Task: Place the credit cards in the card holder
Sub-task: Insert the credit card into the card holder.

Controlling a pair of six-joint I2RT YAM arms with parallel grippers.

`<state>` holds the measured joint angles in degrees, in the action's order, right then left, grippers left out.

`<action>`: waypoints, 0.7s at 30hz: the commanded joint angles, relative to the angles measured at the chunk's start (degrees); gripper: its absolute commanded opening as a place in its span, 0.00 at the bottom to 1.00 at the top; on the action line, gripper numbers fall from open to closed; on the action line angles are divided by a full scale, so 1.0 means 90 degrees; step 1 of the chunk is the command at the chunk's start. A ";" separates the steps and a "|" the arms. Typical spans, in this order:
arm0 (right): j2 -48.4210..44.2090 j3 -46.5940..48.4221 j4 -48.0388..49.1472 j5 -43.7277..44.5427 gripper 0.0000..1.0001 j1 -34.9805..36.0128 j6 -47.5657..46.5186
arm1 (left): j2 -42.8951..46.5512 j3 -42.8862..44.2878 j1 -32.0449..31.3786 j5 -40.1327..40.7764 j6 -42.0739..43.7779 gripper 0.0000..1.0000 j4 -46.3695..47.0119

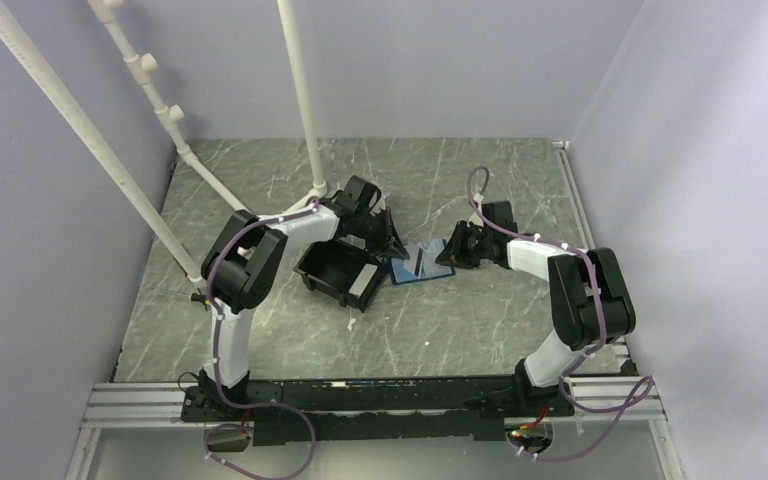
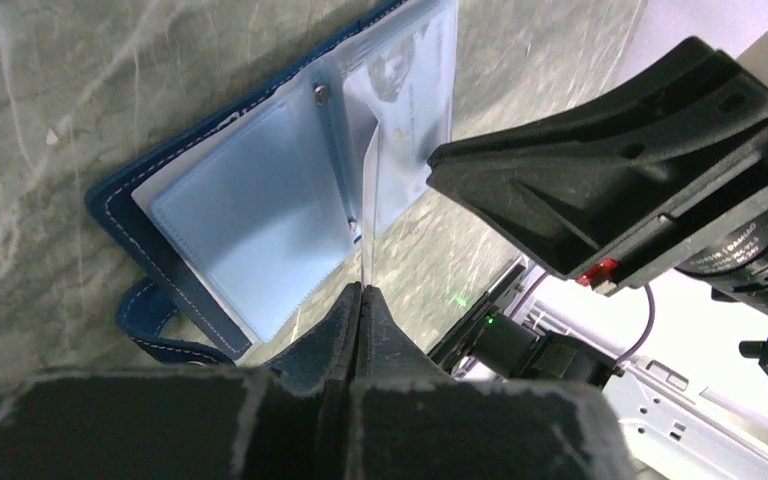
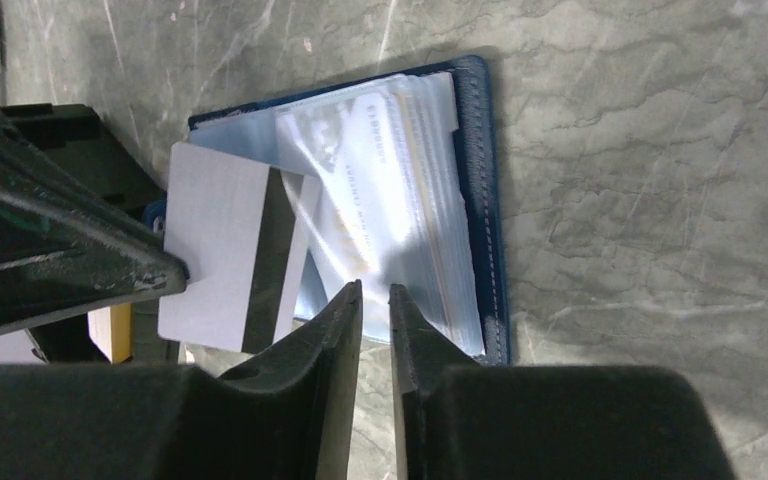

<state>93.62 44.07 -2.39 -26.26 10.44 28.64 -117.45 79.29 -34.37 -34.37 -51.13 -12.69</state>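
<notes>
A: Card holder (image 3: pixel 482 190) lies open mid-scene on the bench (image 3: pixel 660 200), clear sleeves (image 3: pixel 400 180) facing up to take cards.

B: Left tool (image 2: pixel 361 298) pinches the pale credit card (image 3: pixel 222 258) edge-down over it. Right tool (image 3: pixel 375 297), narrowly parted, hovers at the sleeves, probably to steady them.

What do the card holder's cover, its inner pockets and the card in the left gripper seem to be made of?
The card holder looks like leather or an imitation: matte navy, pale stitching along its edge. Its inner pockets are thin clear plastic, glossy; print shows through. The card is probably stiff plastic, pale grey with a dark stripe.
</notes>
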 commanded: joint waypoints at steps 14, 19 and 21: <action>0.0002 0.0459 -0.0834 0.0880 0.37 -0.0061 -0.0575 | -0.0475 0.0617 -0.0048 0.0708 0.0108 0.00 0.0112; 0.0177 0.0330 -0.0732 0.0916 0.33 -0.0057 -0.0522 | -0.0644 0.0765 -0.0048 0.0585 0.0116 0.00 0.0208; 0.0211 0.0309 -0.0735 0.0937 0.29 -0.0061 -0.0513 | -0.0682 0.0788 -0.0048 0.0576 0.0122 0.00 0.0265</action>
<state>93.17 47.05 -7.35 -22.33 10.26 25.69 -121.97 84.66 -34.59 -30.17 -51.27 -11.33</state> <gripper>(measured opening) 0.317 0.009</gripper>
